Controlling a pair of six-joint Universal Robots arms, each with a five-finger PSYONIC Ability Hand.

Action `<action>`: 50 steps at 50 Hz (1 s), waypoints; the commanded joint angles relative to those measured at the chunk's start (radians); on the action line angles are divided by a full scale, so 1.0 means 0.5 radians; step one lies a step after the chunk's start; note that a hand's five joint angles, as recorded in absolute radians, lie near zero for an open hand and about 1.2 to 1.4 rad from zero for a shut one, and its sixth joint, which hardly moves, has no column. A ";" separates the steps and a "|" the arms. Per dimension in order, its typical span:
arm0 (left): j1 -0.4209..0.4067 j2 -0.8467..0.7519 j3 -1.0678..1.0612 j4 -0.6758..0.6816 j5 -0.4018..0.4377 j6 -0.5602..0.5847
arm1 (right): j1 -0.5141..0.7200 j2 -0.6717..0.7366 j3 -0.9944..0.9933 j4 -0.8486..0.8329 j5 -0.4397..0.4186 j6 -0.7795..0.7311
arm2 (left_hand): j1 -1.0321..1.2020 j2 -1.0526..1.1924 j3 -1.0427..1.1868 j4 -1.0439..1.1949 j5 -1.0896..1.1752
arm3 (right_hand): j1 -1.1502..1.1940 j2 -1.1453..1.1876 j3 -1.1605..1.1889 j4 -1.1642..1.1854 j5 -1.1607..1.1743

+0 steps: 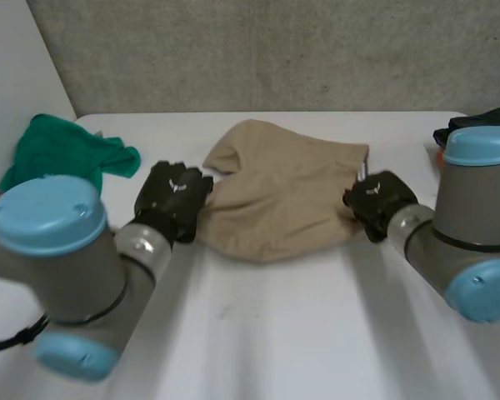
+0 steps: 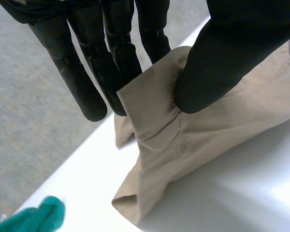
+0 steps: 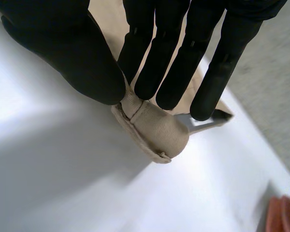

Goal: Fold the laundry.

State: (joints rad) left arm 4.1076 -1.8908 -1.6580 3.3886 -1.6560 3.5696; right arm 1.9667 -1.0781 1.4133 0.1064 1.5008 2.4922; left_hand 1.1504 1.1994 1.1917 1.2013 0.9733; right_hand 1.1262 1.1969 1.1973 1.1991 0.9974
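Note:
A tan garment (image 1: 279, 196) lies bunched in the middle of the white table (image 1: 267, 333). My left hand (image 1: 173, 198) is at the garment's left edge; in the left wrist view its thumb (image 2: 222, 67) and fingers (image 2: 116, 63) pinch a tan fold (image 2: 154, 111). My right hand (image 1: 377, 200) is at the garment's right edge; in the right wrist view its thumb (image 3: 82, 63) and fingers (image 3: 159, 63) pinch a rolled tan hem (image 3: 154, 130).
A green cloth (image 1: 62, 150) lies crumpled at the table's far left, seen also beyond the left hand's fingertips as a green cloth (image 2: 34, 217). A dark item (image 1: 483, 121) and something orange (image 1: 440, 154) sit at the far right. A grey wall stands behind.

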 commanded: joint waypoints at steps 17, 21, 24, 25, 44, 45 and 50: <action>-0.472 0.533 -0.393 -1.062 -0.017 -0.018 | -0.194 -1.034 0.996 0.665 -0.029 -0.686 | 0.492 0.394 0.409 0.390 0.497 | 0.540 0.399 0.398 0.394 0.449; -0.466 0.520 -0.359 -1.016 -0.005 -0.018 | -0.212 -1.038 1.002 0.643 -0.041 -0.686 | 0.492 0.394 0.409 0.390 0.497 | 0.540 0.399 0.398 0.394 0.449; -0.456 0.435 -0.317 -0.878 -0.011 -0.012 | -0.218 -1.022 0.978 0.622 -0.032 -0.686 | 0.492 0.394 0.409 0.390 0.497 | 0.540 0.399 0.398 0.394 0.449; -0.453 0.395 -0.304 -0.829 -0.011 -0.003 | -0.218 -1.010 0.966 0.607 -0.038 -0.683 | 0.492 0.394 0.409 0.390 0.497 | 0.540 0.399 0.398 0.394 0.449; -0.180 -0.553 0.775 -0.114 -0.032 0.150 | -0.184 -0.249 0.233 -0.096 -0.047 -0.407 | 0.492 0.394 0.409 0.390 0.497 | 0.540 0.399 0.398 0.394 0.449; -0.165 -0.602 0.836 -0.071 -0.032 0.187 | -0.184 -0.173 0.150 -0.205 -0.044 -0.401 | 0.492 0.394 0.409 0.390 0.497 | 0.540 0.399 0.398 0.394 0.449; -0.067 -0.808 1.361 0.193 -0.029 0.564 | -0.154 0.027 -0.255 -0.525 -0.014 -0.385 | 0.492 0.394 0.409 0.390 0.497 | 0.540 0.399 0.398 0.394 0.449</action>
State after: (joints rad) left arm 4.0307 -2.1974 -1.2153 3.3577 -1.6711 3.6839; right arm 1.8759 -1.1675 1.4826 0.0161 1.4792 2.2876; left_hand 1.1504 1.1994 1.1917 1.2014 0.9733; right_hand 1.1254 1.1968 1.1974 1.1991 0.9973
